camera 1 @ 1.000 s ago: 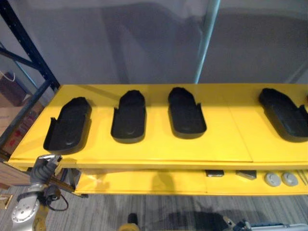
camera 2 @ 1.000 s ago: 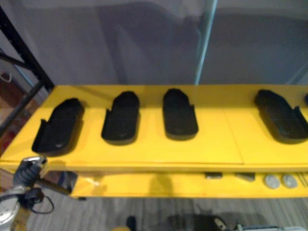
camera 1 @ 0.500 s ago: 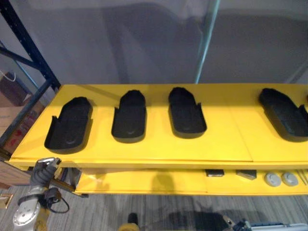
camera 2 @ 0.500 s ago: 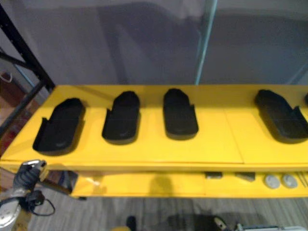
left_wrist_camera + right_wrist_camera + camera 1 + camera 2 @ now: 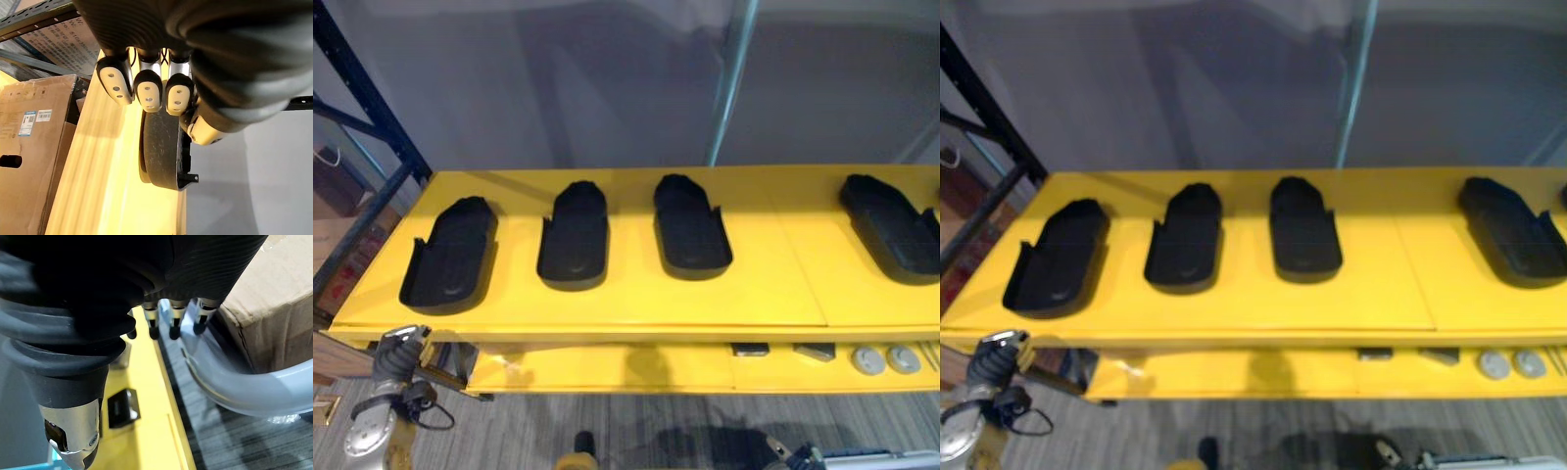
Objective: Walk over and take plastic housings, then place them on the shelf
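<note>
labels: white stickers on cardboard box (image 5: 24,147)
housings (image 5: 691,227): five, black, on yellow shelf (image 5: 773,284)
left hand (image 5: 396,351): curled, empty, below leftmost housing (image 5: 450,257)
right hand (image 5: 174,323): fingers loose, empty

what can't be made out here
Left eye view: the far-right housing is cut off by the right edge.
Left wrist view: one end of a housing is hidden behind the left robot hand.
Left eye view: the grey discs on the lower shelf are too small to identify.
</note>
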Motion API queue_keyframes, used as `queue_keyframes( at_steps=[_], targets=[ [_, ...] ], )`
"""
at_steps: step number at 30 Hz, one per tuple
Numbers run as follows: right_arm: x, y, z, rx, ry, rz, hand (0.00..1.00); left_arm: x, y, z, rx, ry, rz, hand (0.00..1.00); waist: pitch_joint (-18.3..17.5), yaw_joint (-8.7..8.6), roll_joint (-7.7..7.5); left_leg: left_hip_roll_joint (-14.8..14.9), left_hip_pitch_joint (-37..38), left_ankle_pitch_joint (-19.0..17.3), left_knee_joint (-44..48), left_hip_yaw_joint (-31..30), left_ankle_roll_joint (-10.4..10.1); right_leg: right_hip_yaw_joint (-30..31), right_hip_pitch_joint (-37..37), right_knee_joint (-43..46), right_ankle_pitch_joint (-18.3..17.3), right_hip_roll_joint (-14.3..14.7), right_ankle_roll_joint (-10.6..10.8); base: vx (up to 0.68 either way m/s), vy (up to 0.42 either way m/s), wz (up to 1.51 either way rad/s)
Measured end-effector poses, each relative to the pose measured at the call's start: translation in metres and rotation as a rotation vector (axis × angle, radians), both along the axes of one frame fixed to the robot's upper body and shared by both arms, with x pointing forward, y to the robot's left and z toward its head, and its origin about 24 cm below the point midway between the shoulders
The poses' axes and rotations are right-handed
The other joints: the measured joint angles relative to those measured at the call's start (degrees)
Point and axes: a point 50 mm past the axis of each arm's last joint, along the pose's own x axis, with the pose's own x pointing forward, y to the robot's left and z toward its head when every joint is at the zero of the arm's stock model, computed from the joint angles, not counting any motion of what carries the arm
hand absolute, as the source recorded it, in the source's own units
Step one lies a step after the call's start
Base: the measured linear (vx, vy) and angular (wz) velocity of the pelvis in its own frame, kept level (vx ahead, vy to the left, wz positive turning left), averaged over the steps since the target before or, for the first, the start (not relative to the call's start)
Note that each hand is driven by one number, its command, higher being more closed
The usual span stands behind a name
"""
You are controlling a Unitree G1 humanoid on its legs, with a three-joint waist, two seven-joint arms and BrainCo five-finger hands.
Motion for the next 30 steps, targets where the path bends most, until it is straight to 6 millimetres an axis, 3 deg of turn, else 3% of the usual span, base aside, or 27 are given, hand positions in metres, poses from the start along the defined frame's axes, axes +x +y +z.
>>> queue_keyframes(
  at_steps=[30],
  targets=[
    [0.01, -0.003, 0.004, -0.016, -0.019, 0.065, 0.0, 0.032, 0.032, 0.023, 0.029, -0.01, 0.043, 1.0, 0.5, -0.27, 0.55, 1.0, 0.8, -1.3, 0.0, 3.8, -0.2, 3.7, -3.4, 2.9, 1.2, -0.3, 0.3, 0.0, 0.003, -0.06]
  ],
)
